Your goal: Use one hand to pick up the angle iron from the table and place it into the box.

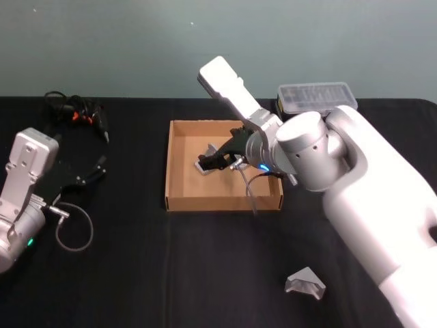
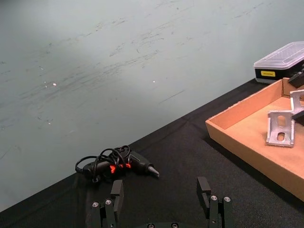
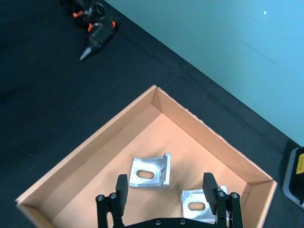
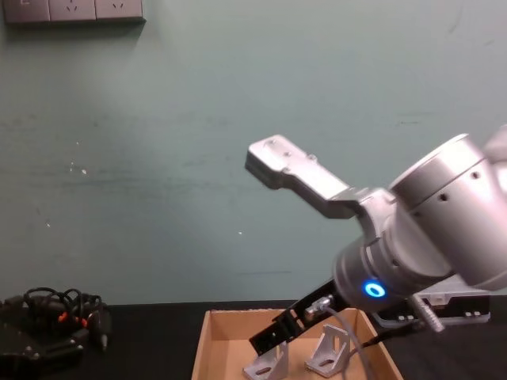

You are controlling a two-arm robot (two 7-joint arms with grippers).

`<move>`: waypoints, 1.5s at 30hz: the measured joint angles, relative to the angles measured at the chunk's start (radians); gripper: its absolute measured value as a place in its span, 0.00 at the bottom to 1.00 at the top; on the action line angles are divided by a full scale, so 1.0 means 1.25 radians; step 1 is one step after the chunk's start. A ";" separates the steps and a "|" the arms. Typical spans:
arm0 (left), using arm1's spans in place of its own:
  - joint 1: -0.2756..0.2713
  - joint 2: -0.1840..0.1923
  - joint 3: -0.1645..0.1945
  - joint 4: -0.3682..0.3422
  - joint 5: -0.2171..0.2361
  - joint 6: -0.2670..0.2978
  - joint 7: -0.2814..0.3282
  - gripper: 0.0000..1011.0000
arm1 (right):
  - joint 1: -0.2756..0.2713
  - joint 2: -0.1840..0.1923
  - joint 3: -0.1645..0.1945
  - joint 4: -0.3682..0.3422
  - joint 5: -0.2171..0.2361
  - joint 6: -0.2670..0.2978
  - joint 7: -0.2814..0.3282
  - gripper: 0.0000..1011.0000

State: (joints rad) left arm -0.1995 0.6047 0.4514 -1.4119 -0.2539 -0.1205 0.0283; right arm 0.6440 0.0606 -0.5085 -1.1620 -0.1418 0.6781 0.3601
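My right gripper [image 1: 210, 161] hangs open over the tan cardboard box [image 1: 205, 193] at the middle of the table [image 1: 136, 273]. In the right wrist view its fingers [image 3: 121, 187] stand wide apart above the box floor with nothing between them. Two silver angle irons [image 3: 150, 172] [image 3: 195, 205] lie inside the box, and both show in the chest view [image 4: 265, 368] [image 4: 329, 356]. A third angle iron [image 1: 305, 282] rests on the table at the front right, beside the right arm. My left gripper [image 1: 95, 171] is parked open at the far left.
A black tool with tangled cables and orange marks [image 1: 78, 113] lies at the back left. Behind the box stands a clear-lidded plastic case [image 1: 317, 96]. A loop of grey cable [image 1: 74, 232] hangs from the left arm onto the table.
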 joint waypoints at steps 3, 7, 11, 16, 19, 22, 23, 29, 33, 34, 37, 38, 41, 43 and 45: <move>0.000 0.000 0.000 0.000 0.000 0.000 0.000 1.00 | -0.028 0.025 0.004 -0.068 -0.003 0.015 0.019 0.99; 0.000 0.000 0.000 0.000 0.000 0.000 0.000 1.00 | -0.070 0.069 0.014 -0.172 -0.003 0.046 0.053 0.99; 0.000 0.000 0.000 0.000 0.000 0.000 0.000 1.00 | -0.112 0.117 0.025 -0.271 -0.002 0.077 0.089 0.99; 0.000 0.000 0.000 0.000 0.000 0.000 0.000 1.00 | -0.166 0.186 0.044 -0.392 0.003 0.120 0.141 0.99; 0.000 0.000 0.000 0.000 0.000 0.000 0.000 1.00 | -0.192 0.227 0.051 -0.447 0.010 0.141 0.172 0.99; 0.000 0.000 0.000 0.000 0.000 0.000 0.000 1.00 | -0.207 0.253 0.054 -0.477 0.016 0.153 0.193 0.99; 0.000 0.000 0.000 0.000 0.000 0.000 0.000 1.00 | -0.215 0.271 0.055 -0.494 0.022 0.158 0.208 0.99; 0.000 0.000 0.000 0.000 0.000 0.000 0.000 1.00 | -0.219 0.338 0.040 -0.518 0.049 0.152 0.276 0.99; 0.000 0.000 0.000 0.000 0.000 0.000 0.000 1.00 | -0.201 0.370 0.019 -0.507 0.064 0.142 0.320 0.99; 0.000 0.000 0.000 0.000 0.000 0.000 0.000 1.00 | -0.197 0.376 0.014 -0.504 0.066 0.141 0.329 0.99; 0.000 0.000 0.000 0.000 0.000 0.000 0.000 1.00 | -0.177 0.396 -0.008 -0.487 0.073 0.136 0.361 0.99; 0.000 0.000 0.000 0.000 0.000 0.000 0.000 1.00 | -0.172 0.402 -0.013 -0.484 0.075 0.135 0.369 0.99; 0.000 0.000 0.000 0.000 0.000 0.000 0.000 1.00 | -0.147 0.426 -0.043 -0.473 0.077 0.128 0.403 0.99; 0.000 0.000 0.000 0.000 0.000 0.000 0.000 1.00 | -0.138 0.436 -0.054 -0.470 0.077 0.126 0.415 0.99; 0.000 0.000 0.000 0.000 0.000 0.000 0.000 1.00 | -0.126 0.449 -0.067 -0.468 0.078 0.125 0.429 0.99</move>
State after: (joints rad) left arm -0.1995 0.6047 0.4514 -1.4120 -0.2539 -0.1205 0.0283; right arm 0.4871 0.6219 -0.5918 -1.7466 -0.0444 0.8345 0.8968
